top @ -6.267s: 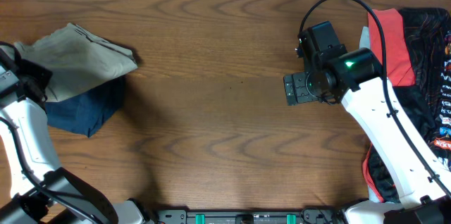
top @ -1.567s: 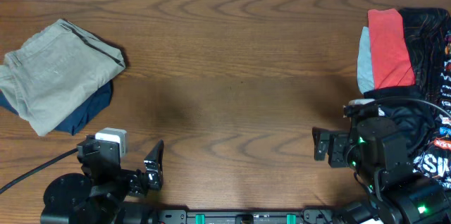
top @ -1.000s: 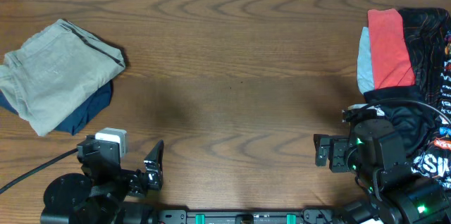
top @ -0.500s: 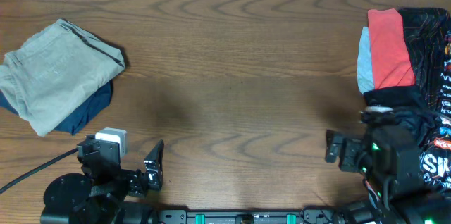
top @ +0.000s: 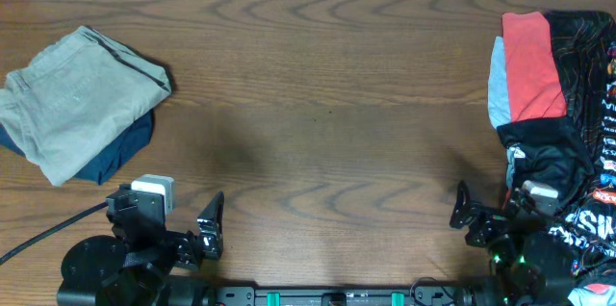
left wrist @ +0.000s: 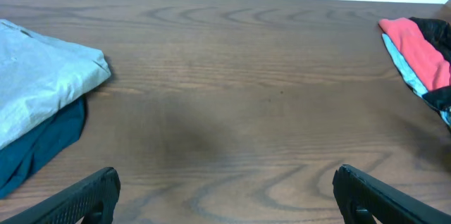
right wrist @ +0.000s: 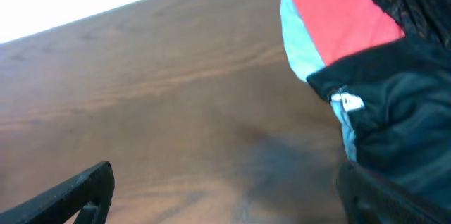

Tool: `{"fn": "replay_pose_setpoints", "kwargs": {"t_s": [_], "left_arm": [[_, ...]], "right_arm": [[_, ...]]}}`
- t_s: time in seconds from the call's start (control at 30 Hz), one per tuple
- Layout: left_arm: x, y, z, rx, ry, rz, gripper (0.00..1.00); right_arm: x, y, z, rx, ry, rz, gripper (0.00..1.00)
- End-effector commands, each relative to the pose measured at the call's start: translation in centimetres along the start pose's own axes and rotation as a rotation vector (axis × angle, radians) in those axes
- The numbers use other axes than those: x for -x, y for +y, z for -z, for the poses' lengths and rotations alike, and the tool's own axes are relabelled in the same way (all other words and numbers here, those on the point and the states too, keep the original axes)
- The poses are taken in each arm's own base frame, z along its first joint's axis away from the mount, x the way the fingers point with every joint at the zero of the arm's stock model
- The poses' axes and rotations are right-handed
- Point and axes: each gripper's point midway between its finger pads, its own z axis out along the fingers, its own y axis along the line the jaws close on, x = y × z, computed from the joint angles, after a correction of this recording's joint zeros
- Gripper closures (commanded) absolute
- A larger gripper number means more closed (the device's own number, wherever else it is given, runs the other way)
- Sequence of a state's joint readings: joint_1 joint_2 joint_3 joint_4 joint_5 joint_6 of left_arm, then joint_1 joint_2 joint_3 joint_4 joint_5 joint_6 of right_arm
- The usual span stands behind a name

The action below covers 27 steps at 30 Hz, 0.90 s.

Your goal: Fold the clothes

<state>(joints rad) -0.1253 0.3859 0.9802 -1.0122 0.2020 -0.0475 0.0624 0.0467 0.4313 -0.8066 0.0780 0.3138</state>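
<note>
Khaki shorts [top: 82, 99], long axis diagonal

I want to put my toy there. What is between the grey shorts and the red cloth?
Only bare table lies between the grey shorts and the red cloth, as the overhead view shows.

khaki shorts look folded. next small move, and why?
Probably ease the open right gripper forward onto the near edge of the black garment and pinch it. The khaki shorts already lie folded on the navy shorts, while the black one lies rumpled just beside that gripper.
</note>
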Motion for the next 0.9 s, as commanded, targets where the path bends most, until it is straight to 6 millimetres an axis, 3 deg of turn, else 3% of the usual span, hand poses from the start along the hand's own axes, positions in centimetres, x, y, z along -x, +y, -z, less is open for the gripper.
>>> {"fn": "replay_pose_setpoints", "kwargs": {"t_s": [0.0, 0.33, 0.57, 0.73, 0.87], "left_arm": [[-0.1, 0.2, -0.1, 0.01, 0.0, -0.013, 0.02], [-0.1, 0.2, -0.1, 0.01, -0.001, -0.013, 0.02], [-0.1, 0.2, -0.1, 0.01, -0.001, -0.013, 0.02], [-0.1, 0.2, -0.1, 0.01, -0.001, -0.013, 0.02], [-0.1, 0.2, -0.1, 0.01, -0.001, -0.013, 0.02]], "right_arm": [[-0.1, -0.3, -0.7, -0.002, -0.042, 0.012, 0.01], [2.3, 0.6, -3.7, 0.05, -0.261, 0.083, 0.01], [2.8, 0.8, -5.1, 0.072, -0.386, 0.127, 0.01], [2.2, 0.9, -5.7, 0.068, -0.4, 0.217, 0.01], [0.5, 1.6, -6.2, 0.101, -0.335, 0.351, 0.01]]}}
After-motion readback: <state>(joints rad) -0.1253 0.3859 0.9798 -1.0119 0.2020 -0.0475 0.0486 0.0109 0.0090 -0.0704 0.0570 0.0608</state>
